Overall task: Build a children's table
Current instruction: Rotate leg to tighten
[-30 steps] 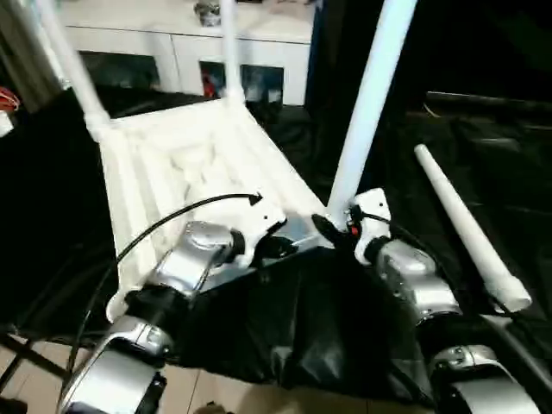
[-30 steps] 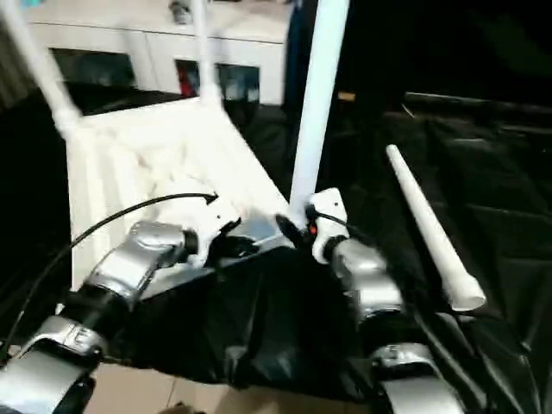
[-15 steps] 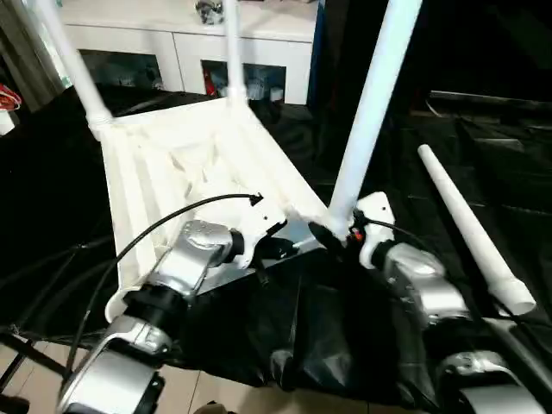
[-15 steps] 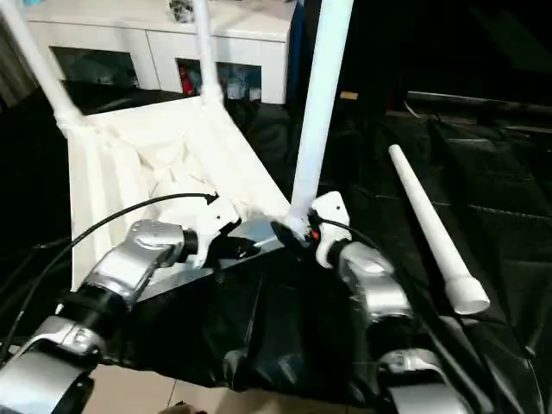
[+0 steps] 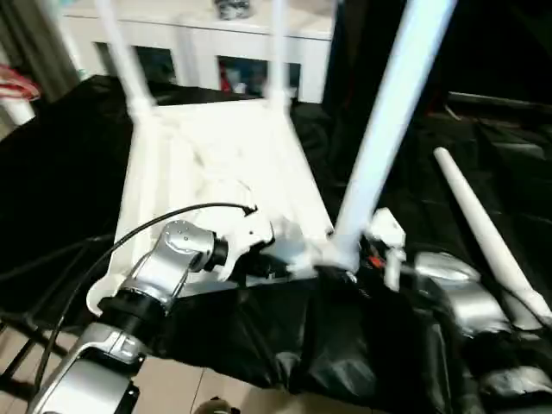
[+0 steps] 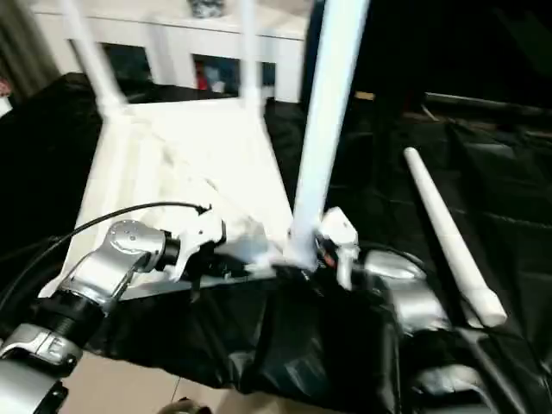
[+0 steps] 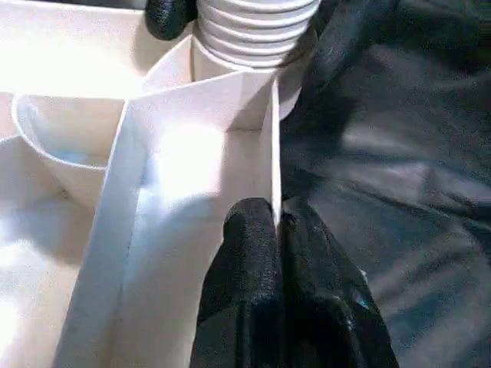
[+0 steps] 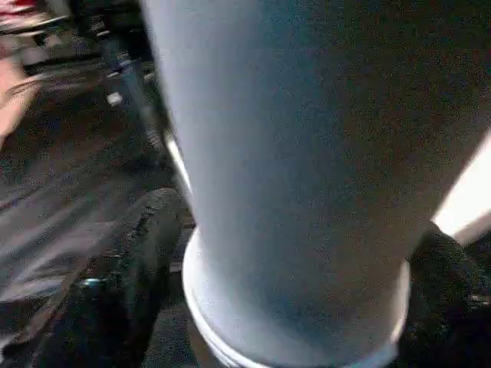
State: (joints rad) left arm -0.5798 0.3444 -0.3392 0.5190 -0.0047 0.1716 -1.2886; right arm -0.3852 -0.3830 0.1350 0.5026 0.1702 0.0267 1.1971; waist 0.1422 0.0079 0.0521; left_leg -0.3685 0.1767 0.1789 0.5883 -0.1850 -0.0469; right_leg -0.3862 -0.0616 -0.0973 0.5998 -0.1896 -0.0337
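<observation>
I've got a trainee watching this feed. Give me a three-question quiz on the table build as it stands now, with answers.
1. How many legs stand in the upturned tabletop?
2. True or false: the left claw is shut on the tabletop's thin edge wall.
3. Where is the spare leg? A) on the black cloth, on the robot's right; B) inside the tabletop; C) on the white cabinet.

Key:
1. Three; the nearest leg sits between the right claw's fingers.
2. True.
3. A.
</observation>
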